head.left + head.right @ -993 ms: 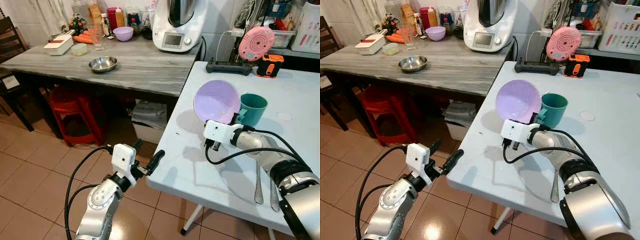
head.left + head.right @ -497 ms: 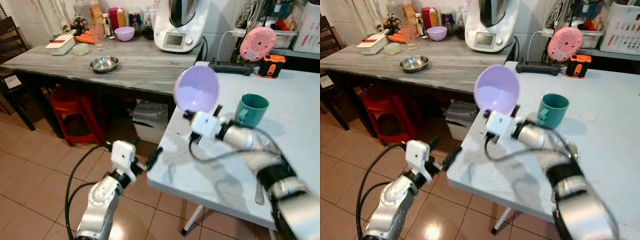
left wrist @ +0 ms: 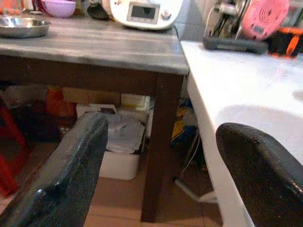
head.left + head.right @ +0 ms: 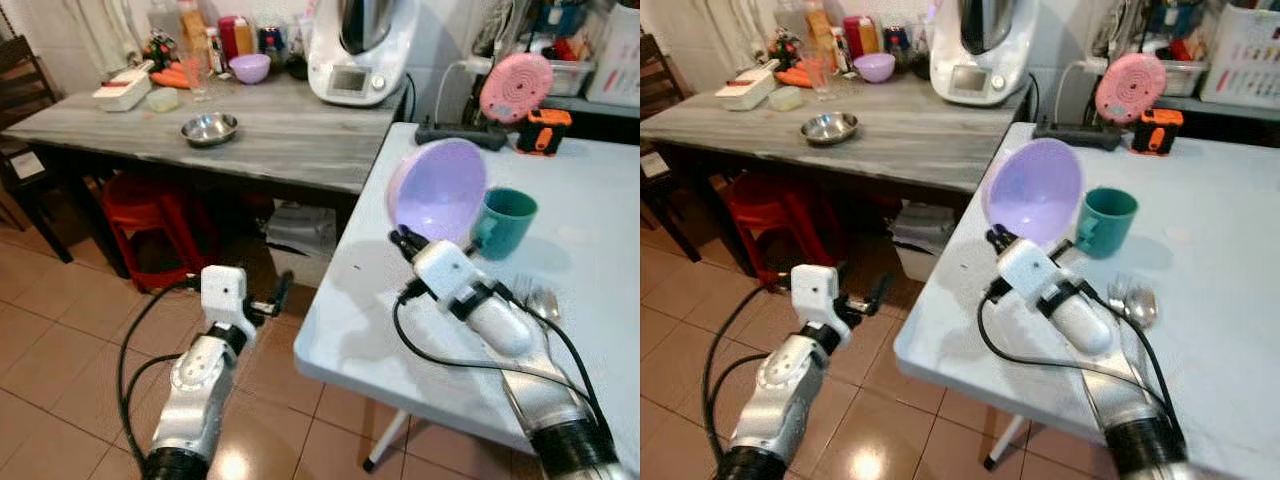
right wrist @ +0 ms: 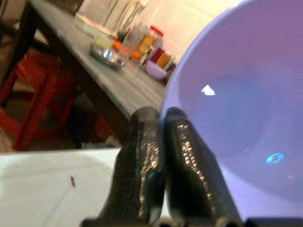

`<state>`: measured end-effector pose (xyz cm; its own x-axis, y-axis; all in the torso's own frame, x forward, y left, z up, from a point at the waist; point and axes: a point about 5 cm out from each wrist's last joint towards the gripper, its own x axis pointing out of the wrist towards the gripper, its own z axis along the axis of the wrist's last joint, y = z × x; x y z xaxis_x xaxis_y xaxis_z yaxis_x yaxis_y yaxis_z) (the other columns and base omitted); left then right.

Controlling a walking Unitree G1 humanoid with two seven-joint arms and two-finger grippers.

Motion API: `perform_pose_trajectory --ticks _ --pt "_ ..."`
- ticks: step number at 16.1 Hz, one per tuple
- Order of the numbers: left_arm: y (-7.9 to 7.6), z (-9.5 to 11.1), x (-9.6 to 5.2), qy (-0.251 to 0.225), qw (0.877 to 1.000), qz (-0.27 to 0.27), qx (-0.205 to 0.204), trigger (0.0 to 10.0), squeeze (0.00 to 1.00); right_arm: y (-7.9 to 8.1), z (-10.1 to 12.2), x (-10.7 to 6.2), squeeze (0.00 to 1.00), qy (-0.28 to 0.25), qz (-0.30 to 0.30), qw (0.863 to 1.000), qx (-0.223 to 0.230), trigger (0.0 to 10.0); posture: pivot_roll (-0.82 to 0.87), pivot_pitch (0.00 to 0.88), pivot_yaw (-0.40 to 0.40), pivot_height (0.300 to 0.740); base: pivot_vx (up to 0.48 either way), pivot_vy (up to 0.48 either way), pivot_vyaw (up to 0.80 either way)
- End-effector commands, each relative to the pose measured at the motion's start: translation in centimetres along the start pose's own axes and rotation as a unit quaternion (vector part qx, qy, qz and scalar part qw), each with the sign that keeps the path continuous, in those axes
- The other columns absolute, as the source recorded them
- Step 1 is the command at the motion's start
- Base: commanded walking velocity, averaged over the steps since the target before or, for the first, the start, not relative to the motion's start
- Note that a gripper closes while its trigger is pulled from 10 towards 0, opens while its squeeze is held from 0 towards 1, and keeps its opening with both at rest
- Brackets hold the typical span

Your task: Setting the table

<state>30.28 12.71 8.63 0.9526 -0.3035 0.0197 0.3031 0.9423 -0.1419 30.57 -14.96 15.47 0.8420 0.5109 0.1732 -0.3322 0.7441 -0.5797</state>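
The right claw (image 4: 405, 238) is clamped on the rim of a lilac bowl (image 4: 440, 191), its two black fingers (image 5: 156, 161) pressed together with the bowl's edge pinched between them. The bowl is held up on its edge above the white surface (image 4: 590, 200), tilted so its hollow faces toward the camera, clear of the tabletop and casting a shadow below. Just beside it, on the far right side, a teal mug (image 4: 503, 222) stands upright on the white surface, partly hidden behind the bowl's rim. Further along the right arm, a spoon (image 4: 541, 305) and a fork (image 4: 522, 288) lie flat on the white surface, near the arm's black cable.

The left claw (image 4: 272, 298) hangs low over the tiled floor (image 4: 60, 340), off the near corner of the white surface, with its fingers (image 3: 71, 175) spread wide apart and nothing between them.

At the back edge of the white surface lie a black power strip (image 4: 460, 133), an orange and black tool (image 4: 543, 130) and a pink round device (image 4: 514, 87) standing against the wall. A grey wooden surface (image 4: 270, 135) adjoins on the left, carrying a steel bowl (image 4: 209, 128), a small purple bowl (image 4: 249, 68), a white kitchen machine (image 4: 362, 50) and several jars. A red stool (image 4: 150, 215) stands beneath it
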Motion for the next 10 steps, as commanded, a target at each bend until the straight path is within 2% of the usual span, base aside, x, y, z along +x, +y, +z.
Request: perform_pose_trajectory --ticks 1,4,5,10 --pt "0.3 0.0 0.3 0.006 1.0 0.003 -0.003 10.0 0.0 -0.2 1.2 -0.3 0.0 -0.025 -0.025 0.999 0.01 10.0 -0.17 0.0 0.095 0.74 0.0 0.0 0.0" --pt "0.2 -0.1 0.4 0.006 1.0 -0.005 -0.006 10.0 0.0 1.2 1.4 -1.0 0.0 0.004 -0.04 0.999 0.031 10.0 -0.17 0.0 0.106 0.74 0.0 0.0 0.0" --pt "0.1 -0.1 0.4 0.006 1.0 -0.009 -0.008 10.0 0.0 1.5 1.7 -1.2 0.0 0.01 -0.043 0.998 0.036 10.0 -0.17 0.0 0.111 0.74 0.0 0.0 -0.58" --pt "0.3 0.0 0.5 0.004 1.0 -0.006 -0.01 10.0 0.0 2.1 1.8 -2.2 0.0 0.025 -0.06 0.996 0.053 10.0 -0.16 0.0 0.115 0.74 0.0 0.296 -0.68"
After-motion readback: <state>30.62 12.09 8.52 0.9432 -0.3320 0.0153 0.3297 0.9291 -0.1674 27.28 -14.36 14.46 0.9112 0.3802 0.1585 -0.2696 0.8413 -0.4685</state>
